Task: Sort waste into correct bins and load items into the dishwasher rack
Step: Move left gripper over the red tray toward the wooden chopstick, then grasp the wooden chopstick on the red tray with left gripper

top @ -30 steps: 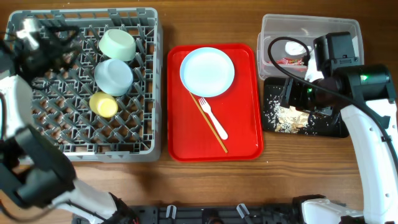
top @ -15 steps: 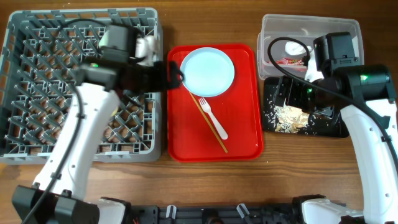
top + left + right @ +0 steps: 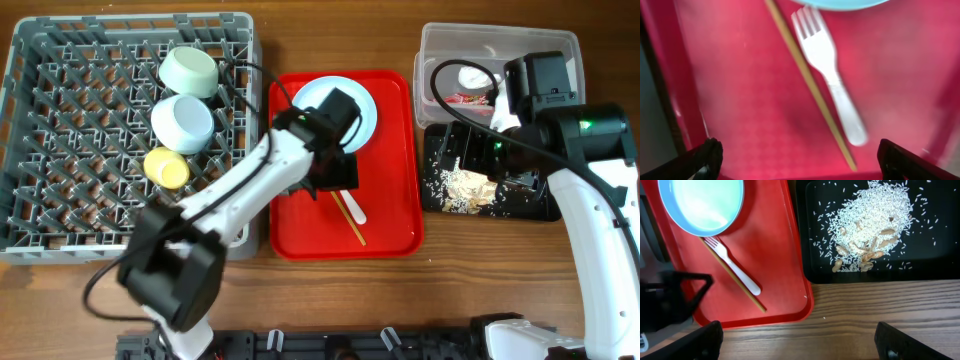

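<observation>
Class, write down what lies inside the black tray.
Scattered rice-like crumbs with a few tan bits lie in the black tray. Overhead, the right arm covers part of it.

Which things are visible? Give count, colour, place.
rack: one, grey, left
bowls: two, one mint, one light blue, in rack
cup: one, yellow, in rack
red tray: one, centre
plate: one, light blue, on red tray
fork: one, white, below plate
chopsticks: count unclear, wooden, beside fork
tub: one, clear, right
tissue: one, white, in tub
wrapper: one, red, in tub
black tray: one, beside tub
crumbs: many, whitish, in black tray
left tool: open, above fork
right tool: open, over table
</observation>
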